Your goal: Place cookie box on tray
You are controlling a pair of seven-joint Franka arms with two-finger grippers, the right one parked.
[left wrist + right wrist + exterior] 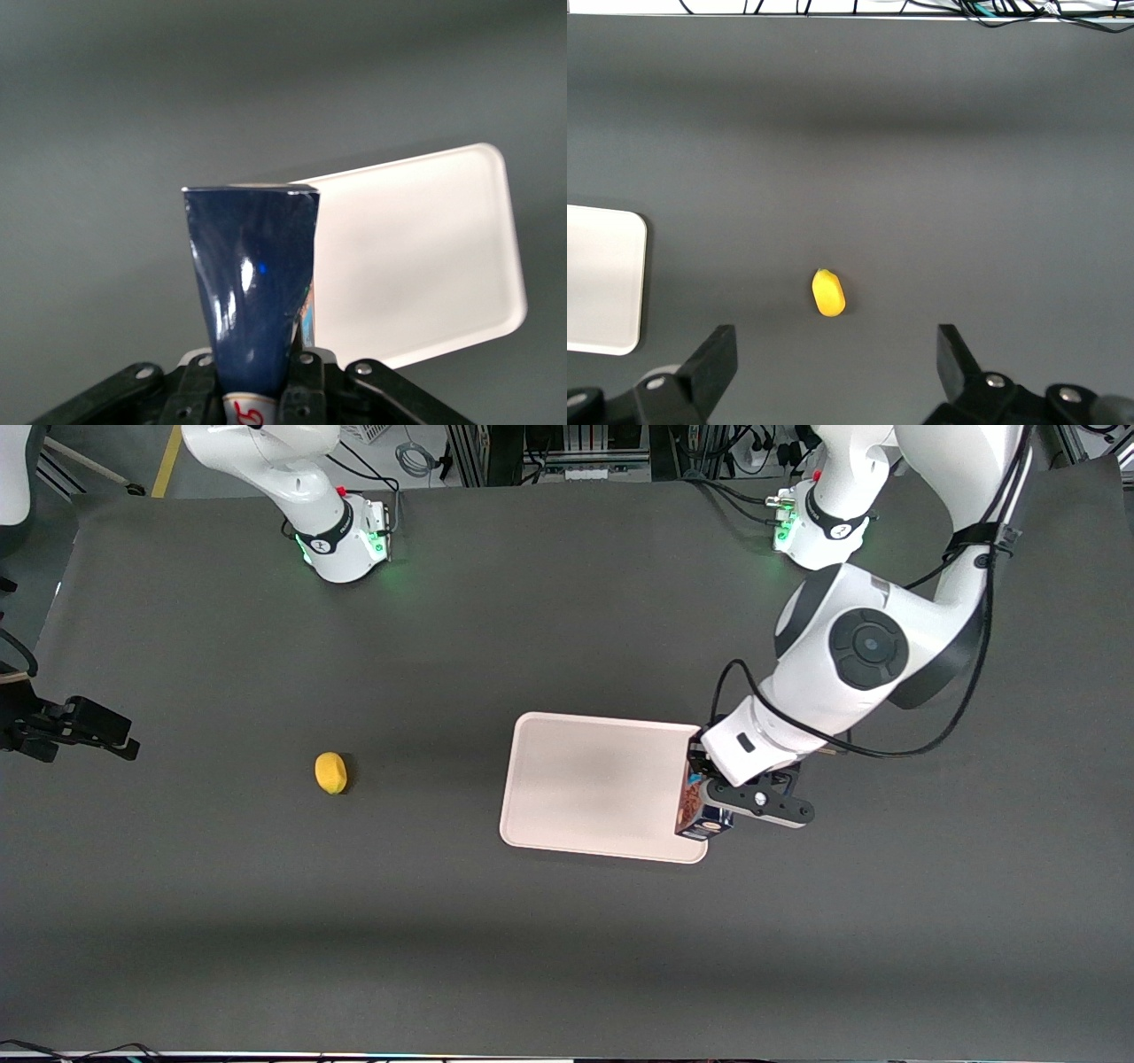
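The cookie box (pixel 702 808), a narrow dark-blue carton with a brown cookie picture on one side, hangs upright in my left gripper (pixel 709 802), which is shut on it. It is held over the tray's edge at the working arm's end, near the tray corner closest to the front camera. The tray (pixel 594 786) is a large pale pinkish-white rectangle with rounded corners and lies flat on the dark table. In the left wrist view the blue box (pixel 252 301) rises between the fingers (pixel 304 390) of the gripper (pixel 252 398), with the tray (pixel 416 257) beneath and beside it.
A small yellow lump (pixel 330 771) lies on the table toward the parked arm's end; it also shows in the right wrist view (pixel 827 293). The tray's corner (pixel 602 279) shows there too. The table is a dark grey mat (pixel 567 939).
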